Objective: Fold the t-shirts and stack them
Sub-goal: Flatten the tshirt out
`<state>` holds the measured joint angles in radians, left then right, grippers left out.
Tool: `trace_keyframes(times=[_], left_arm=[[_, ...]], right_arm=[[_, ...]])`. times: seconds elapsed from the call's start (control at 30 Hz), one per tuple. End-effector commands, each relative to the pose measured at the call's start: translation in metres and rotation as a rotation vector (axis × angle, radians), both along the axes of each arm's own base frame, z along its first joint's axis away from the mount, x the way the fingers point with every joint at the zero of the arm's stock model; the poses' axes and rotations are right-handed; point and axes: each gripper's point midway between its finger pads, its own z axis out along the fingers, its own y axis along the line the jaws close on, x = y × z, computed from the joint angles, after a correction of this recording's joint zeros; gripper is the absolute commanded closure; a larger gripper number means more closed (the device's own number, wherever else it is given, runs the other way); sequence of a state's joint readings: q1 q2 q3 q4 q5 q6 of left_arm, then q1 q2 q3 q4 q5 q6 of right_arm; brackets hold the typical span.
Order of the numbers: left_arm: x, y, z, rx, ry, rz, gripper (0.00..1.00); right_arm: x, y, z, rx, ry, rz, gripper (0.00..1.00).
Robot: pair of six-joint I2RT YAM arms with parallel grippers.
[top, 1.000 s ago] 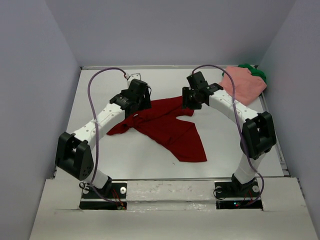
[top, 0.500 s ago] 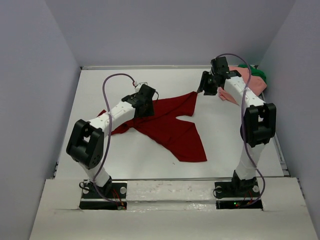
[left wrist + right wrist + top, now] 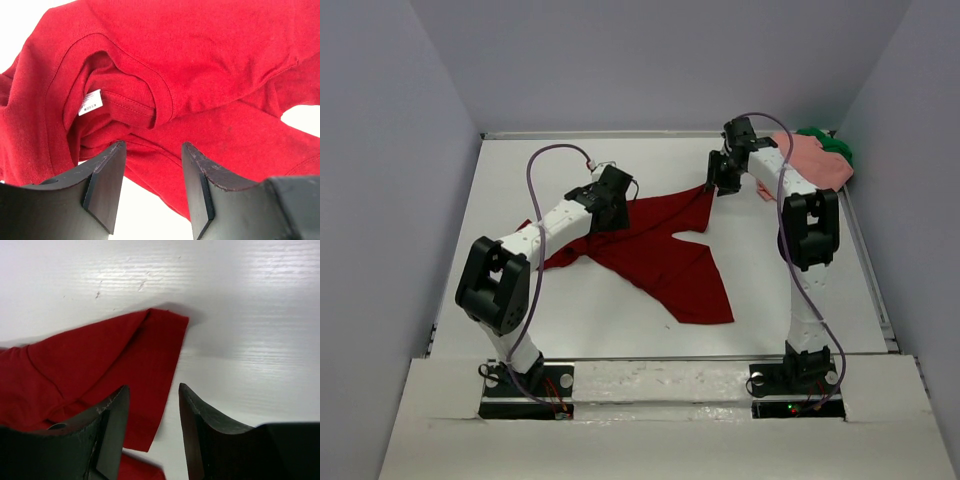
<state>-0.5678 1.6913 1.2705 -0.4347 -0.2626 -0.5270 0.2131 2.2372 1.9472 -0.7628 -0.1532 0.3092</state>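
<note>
left tool [image 3: 152,147]: jaws about half apart, nothing pinched. It sits low over the dark red t-shirt [image 3: 660,250], fingers straddling the cloth just below the collar [image 3: 160,95]; the white neck label [image 3: 91,102] is near one finger.
right tool [image 3: 153,390]: similar part-open gap, no grip. The hem edge of a sleeve [image 3: 150,355] runs between the fingers, with bare table [image 3: 240,315] beyond.
why there: reads as two grab points, neck and sleeve end, being lined up so the shirt can be pulled flat before folding. A judgement, not seen.
dark red t-shirt: mid-table between the arms and rumpled. That sleeve reaches toward the far right; the body trails toward the near edge.
salmon pink t-shirt [image 3: 815,160]: bunched in the far right corner, close behind the right arm.
green t-shirt [image 3: 835,145]: touching the pink one, further into the corner. Both look parked out of the working area.
progress: looks early. Nothing folded, no stack.
risk: closing on a single hem layer could slip.
</note>
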Motion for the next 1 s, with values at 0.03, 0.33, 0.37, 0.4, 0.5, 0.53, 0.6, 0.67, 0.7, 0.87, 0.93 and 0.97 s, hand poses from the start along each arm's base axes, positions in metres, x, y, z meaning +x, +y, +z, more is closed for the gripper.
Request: trace_keyframes(times=[0.03, 0.33, 0.37, 0.4, 0.5, 0.53, 0.6, 0.67, 0.7, 0.87, 0.93, 0.97], left_arm=[[0.004, 0.0, 0.027, -0.003, -0.055, -0.011, 0.42], [0.006, -0.002, 0.037, -0.012, -0.069, -0.022, 0.42], [0.007, -0.002, 0.038, -0.011, -0.071, -0.022, 0.42], [0.008, -0.002, 0.04, -0.01, -0.077, -0.021, 0.42], [0.009, -0.004, 0.047, -0.018, -0.086, -0.024, 0.42], [0.01, -0.004, 0.05, -0.02, -0.092, -0.026, 0.42], [0.011, -0.005, 0.053, -0.021, -0.096, -0.027, 0.41], [0.013, -0.006, 0.056, -0.023, -0.104, -0.027, 0.41], [0.013, -0.006, 0.057, -0.022, -0.104, -0.026, 0.41], [0.015, -0.008, 0.056, -0.025, -0.101, -0.031, 0.41], [0.015, -0.008, 0.056, -0.027, -0.104, -0.033, 0.41], [0.015, -0.009, 0.056, -0.028, -0.104, -0.032, 0.41]], right_arm=[[0.028, -0.018, 0.019, 0.021, -0.056, -0.028, 0.5], [0.048, -0.024, 0.0, 0.048, -0.039, -0.016, 0.51], [0.05, -0.023, 0.001, 0.051, -0.04, -0.013, 0.51], [0.051, -0.023, -0.001, 0.051, -0.036, -0.011, 0.51], [0.054, -0.02, -0.01, 0.059, -0.027, 0.003, 0.51], [0.054, -0.019, -0.013, 0.065, -0.02, 0.007, 0.51], [0.056, -0.018, -0.014, 0.07, -0.022, 0.008, 0.51], [0.056, -0.017, -0.017, 0.073, -0.019, 0.014, 0.51], [0.057, -0.016, -0.016, 0.078, -0.021, 0.015, 0.51], [0.059, -0.011, -0.016, 0.103, -0.021, 0.028, 0.52], [0.061, -0.01, -0.016, 0.109, -0.028, 0.038, 0.52], [0.062, -0.009, -0.014, 0.114, -0.032, 0.04, 0.53]])
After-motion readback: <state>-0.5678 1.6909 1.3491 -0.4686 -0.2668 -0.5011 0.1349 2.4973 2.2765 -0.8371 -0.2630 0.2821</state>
